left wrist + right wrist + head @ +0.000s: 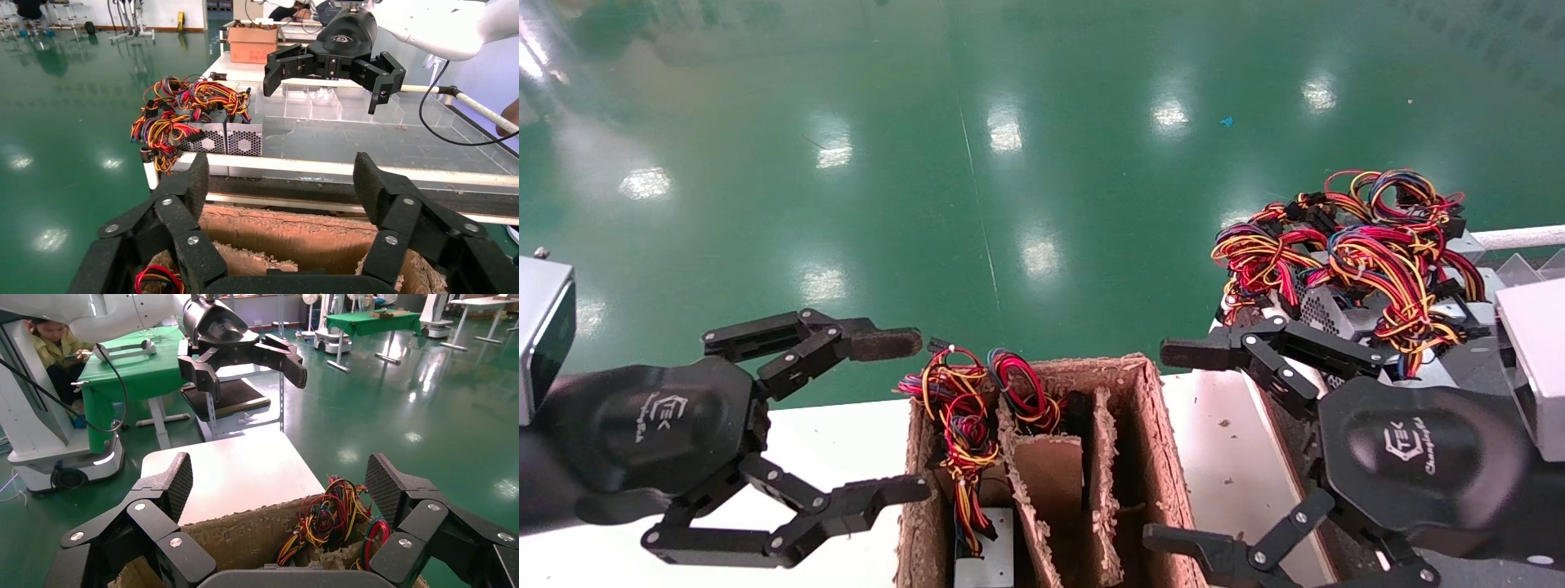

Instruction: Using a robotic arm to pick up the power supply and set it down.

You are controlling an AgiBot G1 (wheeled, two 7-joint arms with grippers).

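White tubular arms (116, 309), black logo-marked grippers (911, 416), silver-screwed linkage jaws.

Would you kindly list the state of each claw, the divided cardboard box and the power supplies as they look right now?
Left claw: open, empty, beside the cardboard box.
Right claw: open, empty, on the box's other side.
Cardboard box: open-topped, divided into slots.
Power supply in the box: standing in the left slot, wires up.
Pile of power supplies: heaped on the right tray, wires tangled.
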